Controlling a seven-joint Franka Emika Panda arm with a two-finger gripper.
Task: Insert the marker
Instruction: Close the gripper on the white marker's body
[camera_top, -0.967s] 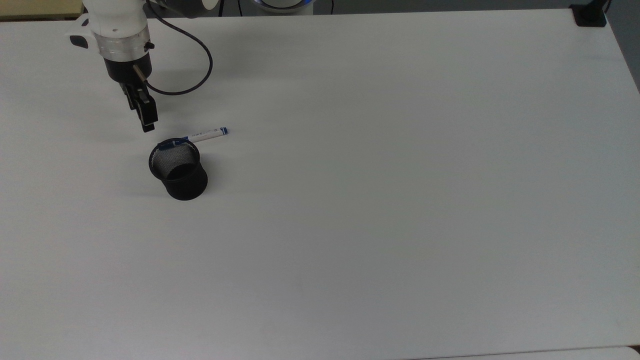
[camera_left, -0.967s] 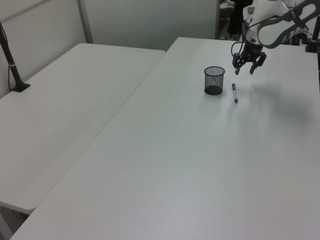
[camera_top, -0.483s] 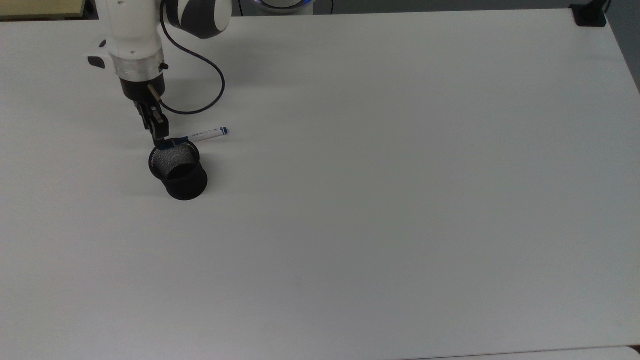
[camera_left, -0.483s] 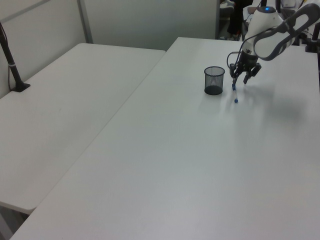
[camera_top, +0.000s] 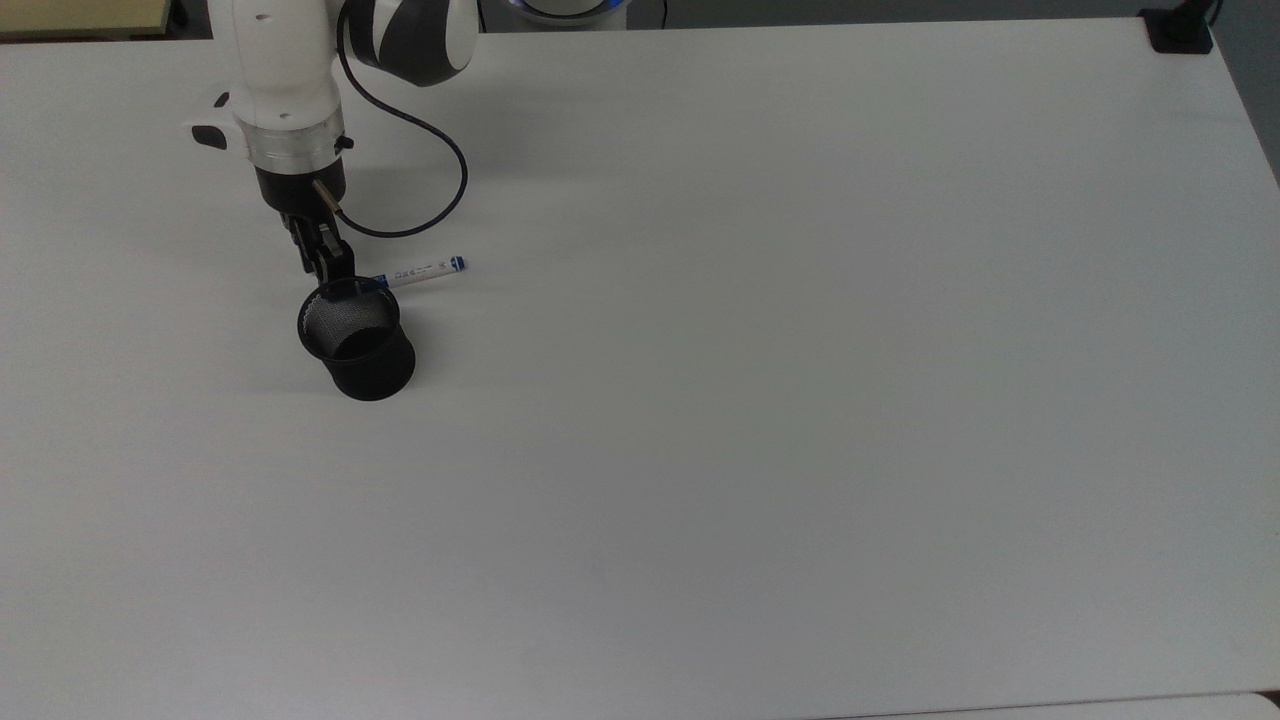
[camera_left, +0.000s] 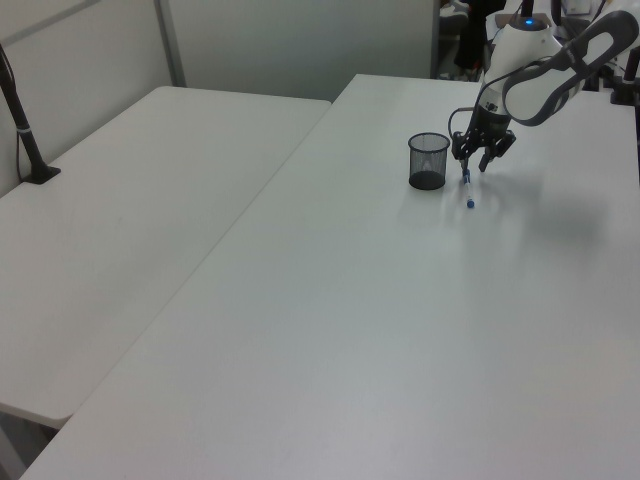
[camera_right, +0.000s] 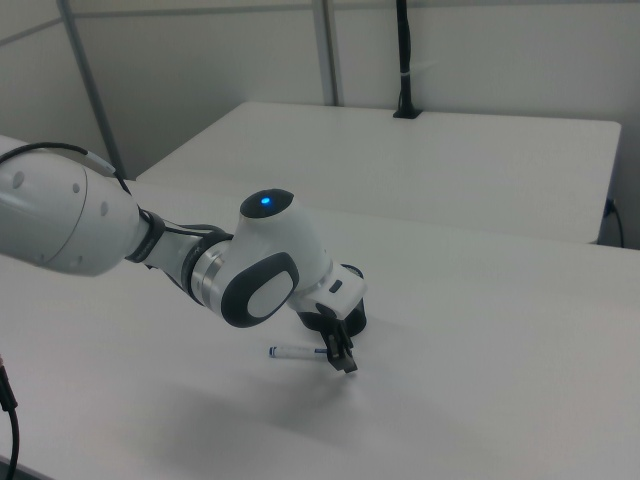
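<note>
Marker (camera_top: 420, 271) first: it lies flat on the white table (camera_top: 760, 400), near the far left corner as the top view shows it, its capped end just beside the rim of the black mesh cup (camera_top: 355, 340) and its blue tail pointing toward the top view's right. The tool (camera_top: 322, 262) is down at the capped end, beside the cup's rim, with its fingers apart, one right at that end and the other off to the right in the left view; whether they press on the pen yet, I cannot tell.

The step in hand looks like the grasp. To do it well, the fingers should close squarely across the barrel, not on the taper of the cap, and clear of the cup's rim so the cup is not knocked. A grip so near one end may let the pen droop, so lift slowly, tip it upright over the opening, then lower it.

The table is plain, matte and bare but for these two things. A second white table (camera_left: 130, 220) adjoins it, with grey partition panels (camera_left: 290, 45) behind.
</note>
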